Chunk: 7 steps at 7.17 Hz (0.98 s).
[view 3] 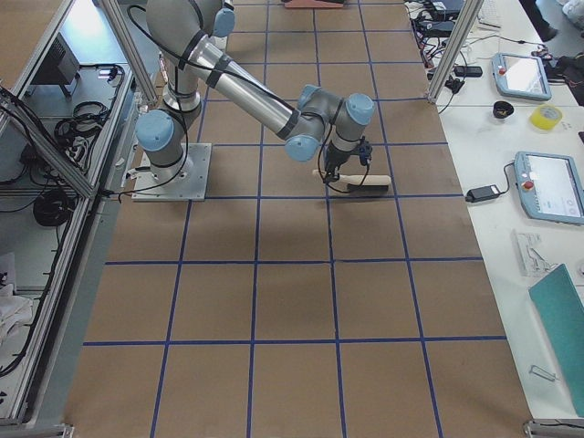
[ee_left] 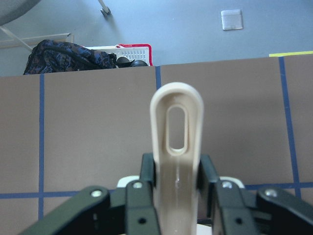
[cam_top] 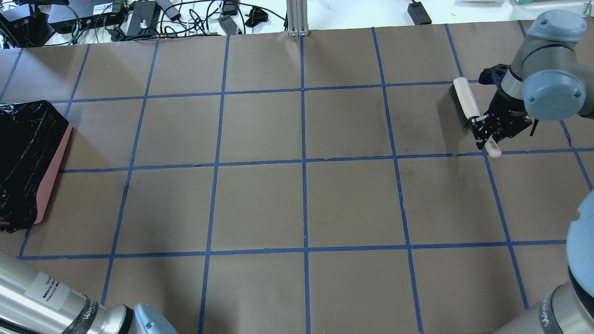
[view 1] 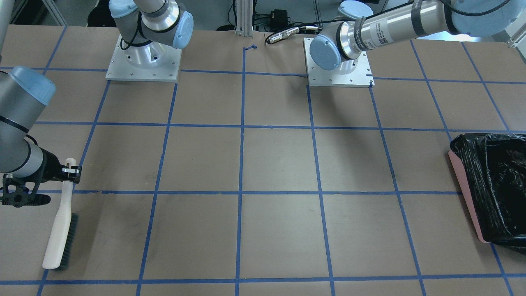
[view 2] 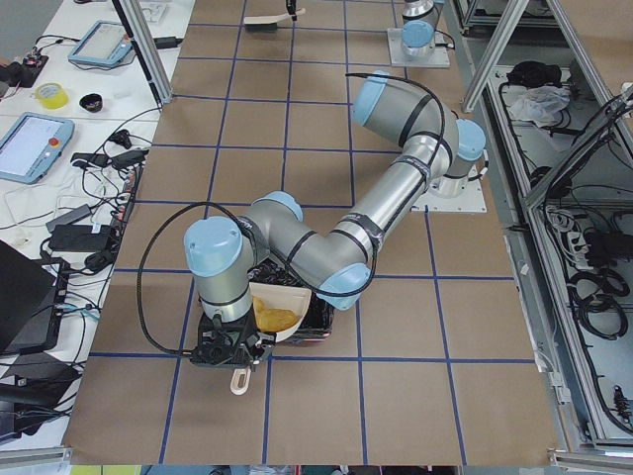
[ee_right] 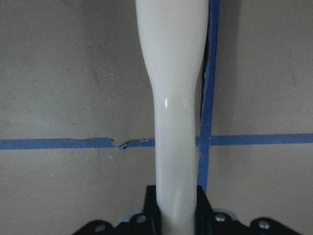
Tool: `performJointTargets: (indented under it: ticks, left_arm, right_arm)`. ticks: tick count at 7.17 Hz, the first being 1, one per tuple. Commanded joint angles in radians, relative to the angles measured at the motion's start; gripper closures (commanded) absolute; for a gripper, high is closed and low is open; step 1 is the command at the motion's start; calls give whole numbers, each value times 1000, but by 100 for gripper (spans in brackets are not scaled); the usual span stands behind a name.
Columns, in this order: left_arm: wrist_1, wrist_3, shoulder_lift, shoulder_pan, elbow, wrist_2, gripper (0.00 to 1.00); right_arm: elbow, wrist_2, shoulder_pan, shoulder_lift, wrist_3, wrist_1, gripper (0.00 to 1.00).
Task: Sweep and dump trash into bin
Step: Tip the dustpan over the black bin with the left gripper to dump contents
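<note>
This looks like the dumping step. The left hand (ee_left: 177, 171) is pressed tight on the slotted handle of a beige plastic dustpan (view 2: 285, 295), holding it over the pink-sided bin lined with crinkled black plastic (view 1: 464, 193) at one end of the brown paper-covered bench (view 1: 279, 164). A yellow-orange lump of trash (view 2: 274, 317) sits in the pan; I cannot make out any other pieces. Next, I'd judge, the pan needs tipping mouth-down so the load slides into the bag. The right hand (view 1: 70, 169), well apart, pinches the handle of a beige brush with dark bristles (view 1: 57, 242) down at the bench. Only the left-end view shows the pan and its load; the overhead and front cameras miss them.
</note>
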State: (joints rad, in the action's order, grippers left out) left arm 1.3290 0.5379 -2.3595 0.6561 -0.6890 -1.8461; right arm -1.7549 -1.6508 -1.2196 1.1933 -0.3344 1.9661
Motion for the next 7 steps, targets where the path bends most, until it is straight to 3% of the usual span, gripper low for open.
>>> performJointTargets:
  ticks: [1,3,5,7]
  left_arm:
    - [-134,-44,31,46,-93,-85,100]
    - [-199,8,60,138,-167,-214,100]
    - [-333,10,78,163,-245,-240,100]
    - [-349,2,92,168,-253,-281,100]
  right_arm:
    - [0,-1,0,-12,2,2,88]
    - [0,-3,0,-6,3,4,80]
    - [2,-1,2,-4,8,11,69]
    - [2,-1,2,-4,-5,10,49]
